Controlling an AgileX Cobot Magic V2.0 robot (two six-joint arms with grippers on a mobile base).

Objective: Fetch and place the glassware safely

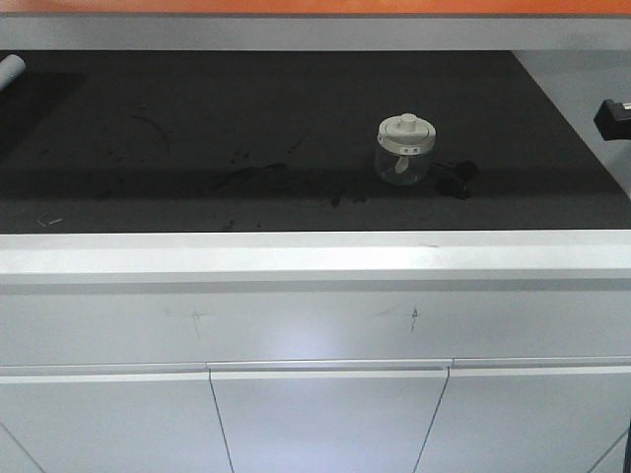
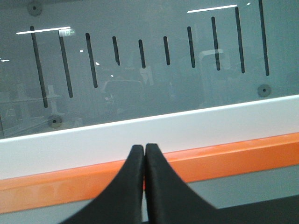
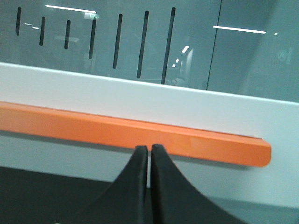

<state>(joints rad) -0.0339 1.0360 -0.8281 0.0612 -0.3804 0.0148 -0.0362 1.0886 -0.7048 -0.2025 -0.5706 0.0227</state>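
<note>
A: Found the glass jar (image 1: 405,158)?

B: Yes. Sits on the black mat (image 1: 246,148), right of centre, about midway between front and back.

A: Pointing which way?

B: Straight up. Stands upright, long axis vertical, with the cream-white lid (image 1: 406,136) on top and its raised knob (image 1: 406,120) uppermost. Something pale inside the glass, too small to tell. Just beside it on the right, a small dark lump (image 1: 458,177), hard to make out.

A: And the claws?

B: As for the left gripper (image 2: 144,148): clenched, black fingertips pressed together, grasping nothing. Same for the right gripper (image 3: 150,149): closed to a hairline slit, nothing held. Beyond each, an orange strip (image 2: 233,156) and a grey glazed panel (image 2: 140,98) cut with dark vertical slots, with strip lights mirrored in it.

A: The surface?

B: Scuffed and smudged across the mat. Bordered in front by a white counter rim (image 1: 315,258), with white cabinet doors (image 1: 330,419) below. At the far left edge, a pale rounded tip (image 1: 10,69); at the right edge, a black block (image 1: 613,116).
</note>
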